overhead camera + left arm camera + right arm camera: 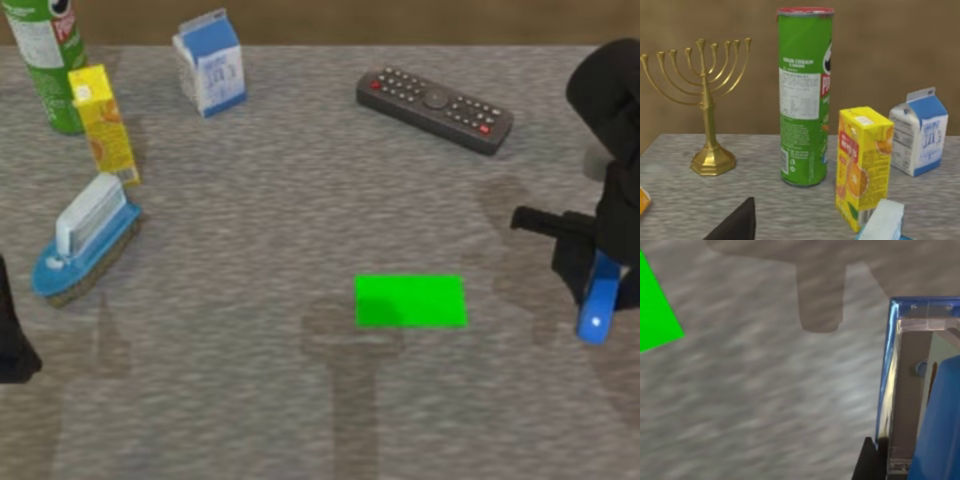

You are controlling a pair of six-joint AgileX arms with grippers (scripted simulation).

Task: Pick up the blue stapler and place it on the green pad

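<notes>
Blue and glossy, the blue stapler [598,300] hangs in the right gripper [600,285] at the right edge of the table, near the front. In the right wrist view it fills the side of the frame, a metal channel inside a blue shell [920,390], with the tabletop passing beneath it, so I judge it lifted clear of the table [300,220] rather than resting on it. The fingers are clamped on the stapler's upper part, and only the lower end shows free from above. Its long axis runs steeply, nearly front to back in the top view, with the rounded free end pointing toward the front edge and a little to the left.

The green pad [411,300] lies flat to the left of the stapler, apart from it, its long side running left to right. That leaves the carry across as the step in hand, and the stapler may want turning to lie along the pad.

Farther left, the left gripper [12,345] sits parked at the left edge; whether its fingers are apart cannot be told.

Beyond, a blue-based brush [85,250], a yellow juice carton [103,125], a green can [45,65], a milk carton [210,62] and a remote [435,108] stand clear of the route.
</notes>
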